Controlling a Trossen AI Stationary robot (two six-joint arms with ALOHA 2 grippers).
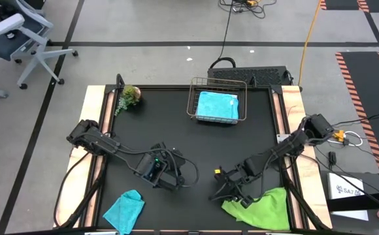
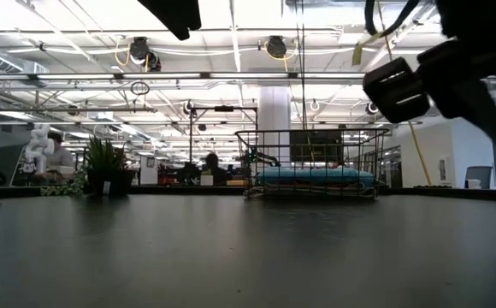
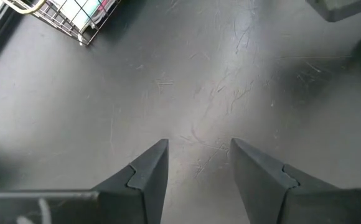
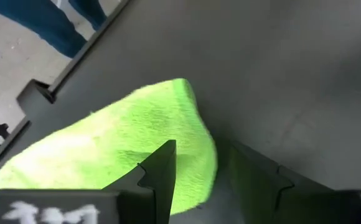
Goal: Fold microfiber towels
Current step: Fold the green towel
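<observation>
The right gripper (image 4: 199,171), jaws released, hangs at the lime towel's (image 1: 263,209) inner corner; the left gripper's (image 3: 199,163) released jaws hang over bare worktop (image 1: 176,130).

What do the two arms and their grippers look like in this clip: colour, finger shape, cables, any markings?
Both arms are dark, jointed and slim. The left gripper has two matte dark wedge-shaped fingers with stepped inner edges, and a small green light shows on its wrist in the high view. The right gripper has the same fingers, with white lettering on its body. Thin black cables loop beside each wrist.
</observation>
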